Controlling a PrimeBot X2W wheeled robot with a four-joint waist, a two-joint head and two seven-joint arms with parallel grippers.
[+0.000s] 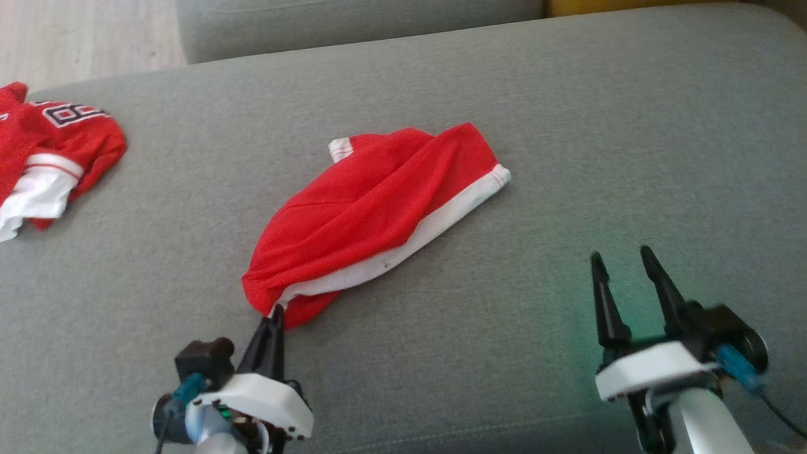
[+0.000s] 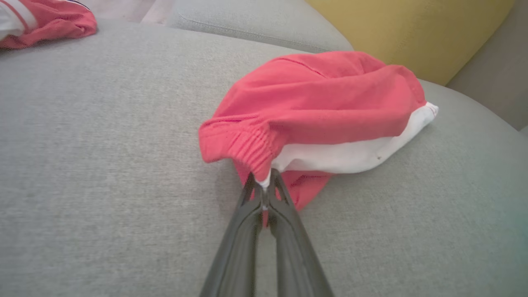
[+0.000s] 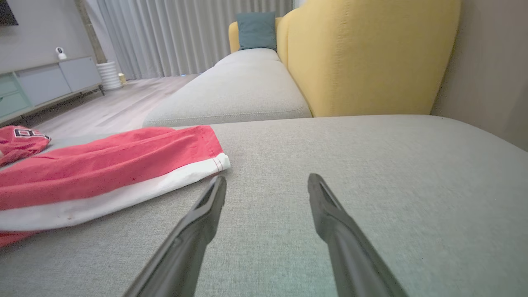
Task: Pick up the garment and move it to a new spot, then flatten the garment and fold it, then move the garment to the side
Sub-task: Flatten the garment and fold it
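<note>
Red shorts [image 1: 372, 208] are lying near-left to far-right on the grey cushion [image 1: 567, 94]; we are pinching their near end with our left gripper [image 1: 275, 312], our right gripper [image 1: 621, 253] gaping well apart.

A grey fabric seat cushion [image 1: 567, 126] is spreading across the head view, with a second grey cushion [image 1: 353, 25] lying beyond it at the top and pale wood floor [image 1: 82, 38] showing in the upper left corner. In the right wrist view, a yellow backrest [image 3: 371, 57] is rising at the upper right, and a teal pillow [image 3: 256, 31] is sitting at its far end, top centre. Pale curtains [image 3: 185, 37] are hanging along the top, letting soft daylight through. At the upper left, a grey-green low cabinet [image 3: 41, 84] is standing against a grey wall [image 3: 37, 29], a white ribbed object [image 3: 109, 75] just beside it.
</note>
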